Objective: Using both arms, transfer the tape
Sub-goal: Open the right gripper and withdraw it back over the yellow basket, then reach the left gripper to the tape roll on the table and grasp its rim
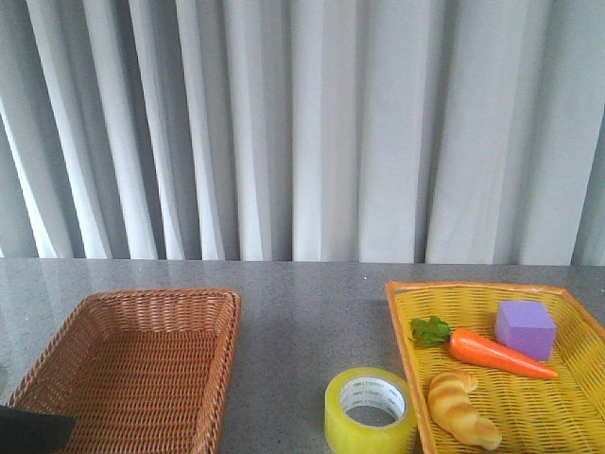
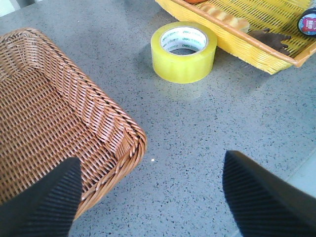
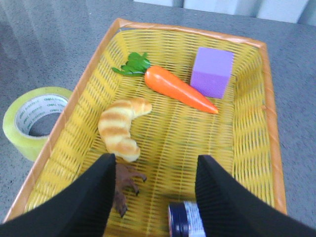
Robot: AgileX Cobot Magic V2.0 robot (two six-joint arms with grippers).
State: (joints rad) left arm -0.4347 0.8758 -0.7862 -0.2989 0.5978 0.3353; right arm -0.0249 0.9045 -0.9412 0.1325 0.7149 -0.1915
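At the lower middle of the front view, the tape (image 1: 371,410) sits flat on the table (image 1: 302,312), just beside the yellow basket (image 1: 402,326), untouched. The left gripper (image 2: 150,192) hangs wide open and the right gripper (image 3: 153,197) part open, both empty; pickup, handover and placement all seem left.

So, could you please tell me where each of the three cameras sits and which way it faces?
Front view: faces forward over the grey table toward the curtain; brown basket left, yellow basket right, tape between; a dark part at the lower-left corner.
Left wrist view: on the left arm, looking down at the brown basket's corner and the tape; open left tool.
Right wrist view: on the right arm, above the yellow basket holding carrot, croissant, purple block; open right tool.
Shared: all three show the tape.
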